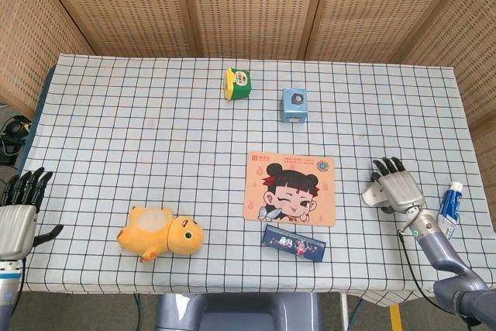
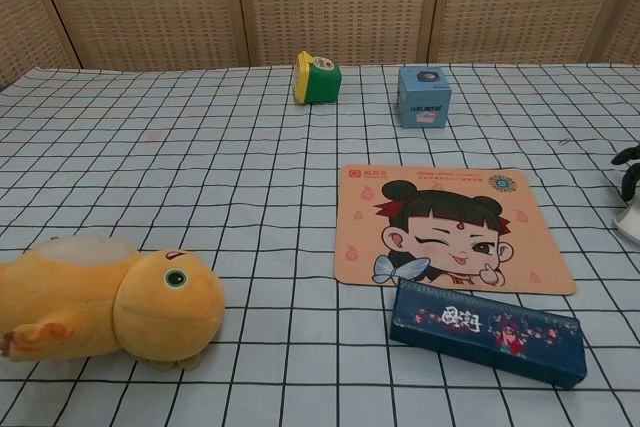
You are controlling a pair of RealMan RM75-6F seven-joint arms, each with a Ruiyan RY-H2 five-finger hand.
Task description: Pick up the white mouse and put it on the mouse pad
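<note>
Now: right hand over mouse, mouse off pad

Located white mouse (image 1: 371,194) on the checked tablecloth (image 1: 139,129), at 3 o'clock from the mouse pad (image 1: 290,188), near it but not touching. Seen only in part in head view: covered mostly by the right hand (image 1: 395,187), which lies on top with dark fingertips (image 1: 387,165) bent down toward 12 o'clock. Cannot tell whether those fingers actually clamp the mouse or merely rest on it. Caught only a white sliver (image 2: 630,224) and dark fingertips (image 2: 628,159) at the right edge of chest view.

Noted left hand (image 1: 18,218) at the table's 8 o'clock corner, off the cloth edge, fingers straight and a little apart, thumb out to the side, holding nothing.

Logged the rest relative to the pad: dark blue pencil case (image 1: 294,243) just beside it at 6 o'clock; yellow plush toy (image 1: 160,233) well apart at 8 o'clock; blue box (image 1: 294,105) at 12 o'clock; green-and-yellow box (image 1: 239,83) at 11 o'clock. Found toothpaste tube (image 1: 450,205) at 3 o'clock from the right hand, near the table edge.
</note>
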